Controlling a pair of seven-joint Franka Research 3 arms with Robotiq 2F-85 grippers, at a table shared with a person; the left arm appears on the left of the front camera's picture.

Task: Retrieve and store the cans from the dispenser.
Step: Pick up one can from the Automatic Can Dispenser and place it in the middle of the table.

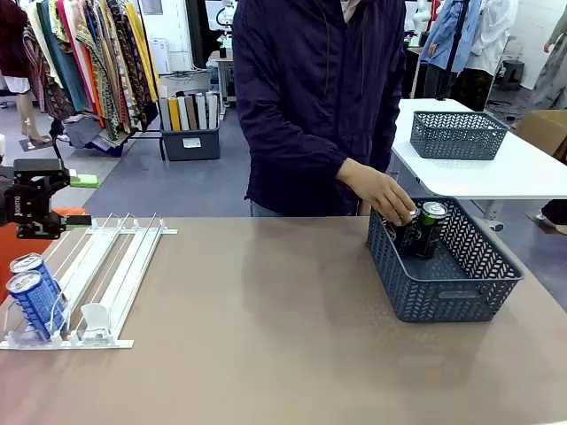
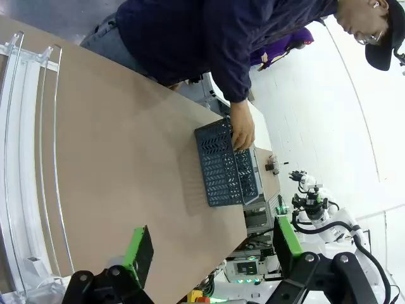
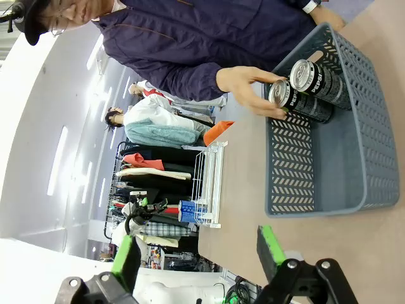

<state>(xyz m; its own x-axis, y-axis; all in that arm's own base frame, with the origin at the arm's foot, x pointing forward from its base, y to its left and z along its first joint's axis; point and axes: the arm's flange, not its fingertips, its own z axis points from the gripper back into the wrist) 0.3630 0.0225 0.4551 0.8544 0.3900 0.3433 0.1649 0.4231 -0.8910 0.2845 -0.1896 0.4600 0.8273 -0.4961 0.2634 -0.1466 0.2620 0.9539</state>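
Note:
The white and clear dispenser (image 1: 106, 274) lies on the table's left side. Two blue cans (image 1: 31, 297) stand at its front lip in the leftmost lanes. Two black cans (image 1: 431, 226) stand in the blue-grey mesh basket (image 1: 447, 283) on the right, and a person's hand (image 1: 381, 190) grips the left one (image 3: 297, 101). My left gripper (image 2: 212, 253) is open and holds nothing; its black body (image 1: 34, 202) hangs above the dispenser's far left end. My right gripper (image 3: 197, 256) is also open with nothing in it, well back from the basket (image 3: 329, 158).
The person stands at the far side, leaning over the table. A second mesh basket (image 1: 458, 133) sits on a white table behind. Bare brown tabletop (image 1: 266, 310) lies between dispenser and basket.

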